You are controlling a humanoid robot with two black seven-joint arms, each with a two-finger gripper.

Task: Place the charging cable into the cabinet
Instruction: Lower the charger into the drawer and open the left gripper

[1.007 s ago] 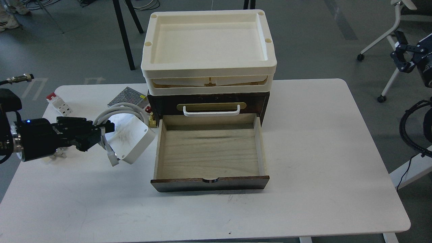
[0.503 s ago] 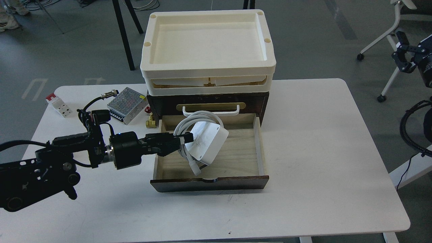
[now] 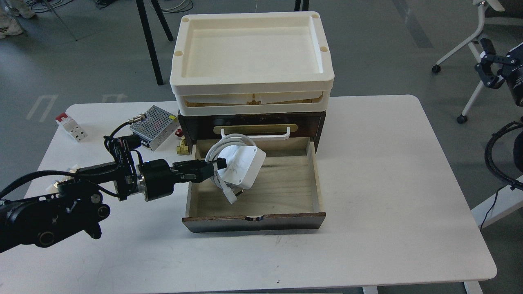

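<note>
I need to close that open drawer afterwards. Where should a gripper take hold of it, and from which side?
Probably the drawer's dark front panel, pushed from the near side towards the cabinet. It has only a small notch, no handle, so a flat push suits better than a pinch.

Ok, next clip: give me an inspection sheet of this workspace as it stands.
Surface: white table, faint scuffs.
Job's things: charging cable over the cabinet's open drawer, plug hanging down.
Clutter: cream trays on the cabinet; mesh-covered box, brass fitting, white block with red end on the left.
Grippers: left gripper shut on the charging cable; right gripper off the table, state unclear.
Cables: black wiring on the left arm.
Surroundings: grey floor, chair base.
</note>
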